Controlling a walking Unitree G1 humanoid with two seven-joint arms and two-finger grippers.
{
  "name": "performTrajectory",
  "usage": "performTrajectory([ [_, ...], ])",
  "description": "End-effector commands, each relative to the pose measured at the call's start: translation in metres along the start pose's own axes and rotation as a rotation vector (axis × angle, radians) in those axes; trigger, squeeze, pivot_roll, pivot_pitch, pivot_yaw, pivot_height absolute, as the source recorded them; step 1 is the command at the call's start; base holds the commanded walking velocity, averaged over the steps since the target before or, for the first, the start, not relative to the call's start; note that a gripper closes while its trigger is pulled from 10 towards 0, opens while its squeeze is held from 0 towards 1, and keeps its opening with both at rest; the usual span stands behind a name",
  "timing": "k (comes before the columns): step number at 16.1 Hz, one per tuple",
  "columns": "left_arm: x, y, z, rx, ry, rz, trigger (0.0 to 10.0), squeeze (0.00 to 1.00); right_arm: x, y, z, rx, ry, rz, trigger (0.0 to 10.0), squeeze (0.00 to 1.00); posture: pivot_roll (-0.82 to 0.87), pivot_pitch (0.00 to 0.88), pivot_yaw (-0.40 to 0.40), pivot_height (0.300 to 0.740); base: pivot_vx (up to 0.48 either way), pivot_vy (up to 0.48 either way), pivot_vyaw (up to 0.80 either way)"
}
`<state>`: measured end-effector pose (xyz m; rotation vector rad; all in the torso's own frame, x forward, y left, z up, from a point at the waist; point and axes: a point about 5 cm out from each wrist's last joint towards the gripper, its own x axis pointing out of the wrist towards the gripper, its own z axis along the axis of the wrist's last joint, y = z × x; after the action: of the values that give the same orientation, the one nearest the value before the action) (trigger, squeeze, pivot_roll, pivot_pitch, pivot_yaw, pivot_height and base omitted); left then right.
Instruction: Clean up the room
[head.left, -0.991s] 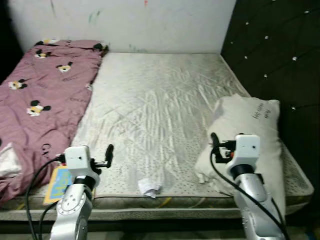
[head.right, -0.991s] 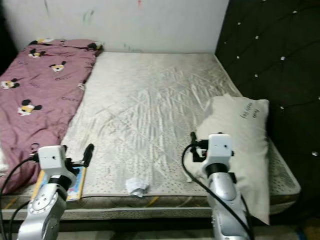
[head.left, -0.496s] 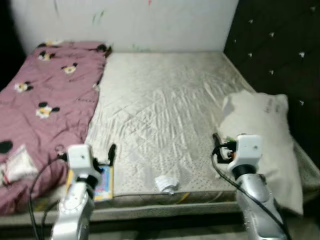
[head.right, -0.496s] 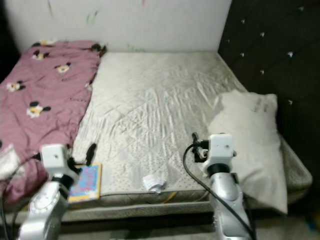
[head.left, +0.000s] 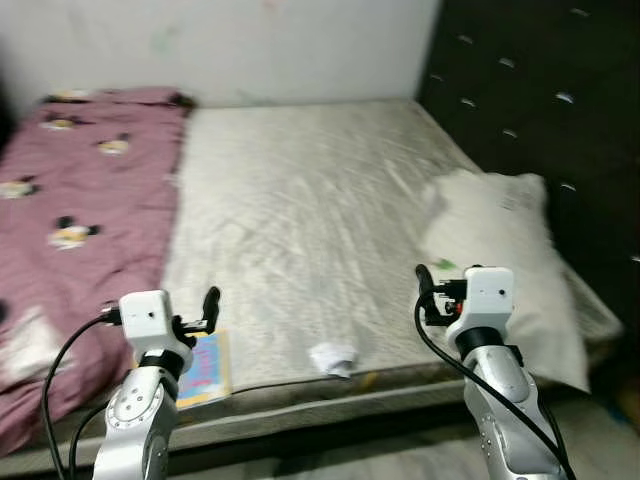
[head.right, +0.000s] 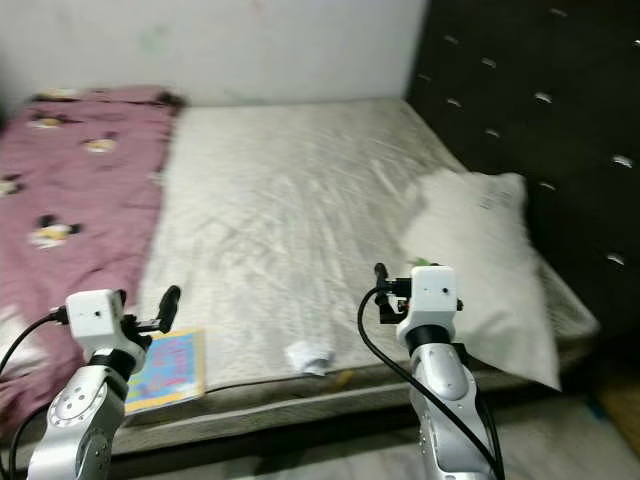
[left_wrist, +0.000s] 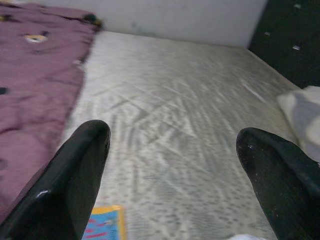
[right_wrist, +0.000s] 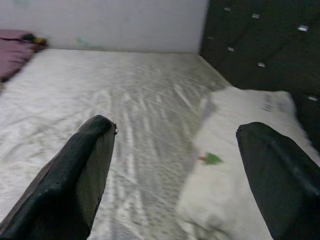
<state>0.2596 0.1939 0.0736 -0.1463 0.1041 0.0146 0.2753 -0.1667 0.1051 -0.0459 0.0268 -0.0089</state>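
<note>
Crumpled paper (head.left: 333, 358) is lying at the mattress (head.left: 300, 200) front edge: light, soft, pinch anywhere. Left gripper (left_wrist: 175, 165) and right gripper (right_wrist: 175, 160) are hovering spread, empty.

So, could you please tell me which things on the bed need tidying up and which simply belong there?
To tidy:
- crumpled paper at the mattress's near edge
- colourful booklet at the near edge, beside the quilt

Belongs there:
- white pillow by the dark headboard
- pink cartoon quilt
- bare mattress
</note>
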Motion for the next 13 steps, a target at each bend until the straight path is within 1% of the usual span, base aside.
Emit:
performTrajectory([
  [1,0.0004,-0.001,0.0005,0.008,0.001,-0.003,10.0,0.0,0.0007,-0.0012,0.0008,-0.002,-0.002,-0.003,10.0,0.0,-0.03,0.019,-0.019,0.74,0.0,0.0,0.0],
  [4,0.001,-0.0034,-0.0021,0.006,0.02,-0.036,10.0,0.0,0.0011,-0.0009,0.0009,-0.002,-0.004,0.003,10.0,0.0,-0.03,0.012,-0.018,0.74,0.0,0.0,0.0],
  [5,0.0004,-0.0038,-0.0014,0.005,0.013,-0.042,10.0,0.0,0.001,-0.0009,0.0011,-0.002,-0.005,0.004,10.0,0.0,-0.02,0.01,-0.02,0.74,0.0,0.0,0.0],
  [6,-0.0014,-0.0039,0.0017,0.018,-0.01,-0.04,10.0,0.0,0.0008,-0.0008,0.0012,0.002,-0.004,0.007,10.0,0.0,-0.02,0.01,-0.02,0.74,0.0,0.0,0.0],
  [8,-0.0031,0.0002,0.0041,0.055,-0.023,-0.014,10.0,0.0,0.0013,0.0001,0.0005,0.013,0.003,0.022,10.0,0.0,-0.02,0.009,-0.021,0.74,0.0,0.0,0.0],
  [10,-0.005,0.005,0.0017,0.045,-0.008,0.017,10.0,0.0,0.0034,0.0021,0.0006,0.011,0.005,0.034,10.0,0.0,-0.01,0.015,-0.022,0.74,0.0,0.0,0.0],
  [12,-0.0054,0.0038,0.0013,0.051,-0.01,0.01,10.0,0.0,0.0056,0.005,0.0012,-0.016,0.001,0.054,10.0,0.0,-0.01,0.015,-0.022,0.74,0.0,0.0,0.0],
  [13,-0.0054,0.0025,0.0008,0.056,-0.009,0.005,10.0,0.0,0.0065,0.0067,0.0018,-0.03,-0.001,0.072,10.0,0.0,-0.01,0.015,-0.022,0.74,0.0,0.0,0.8],
])
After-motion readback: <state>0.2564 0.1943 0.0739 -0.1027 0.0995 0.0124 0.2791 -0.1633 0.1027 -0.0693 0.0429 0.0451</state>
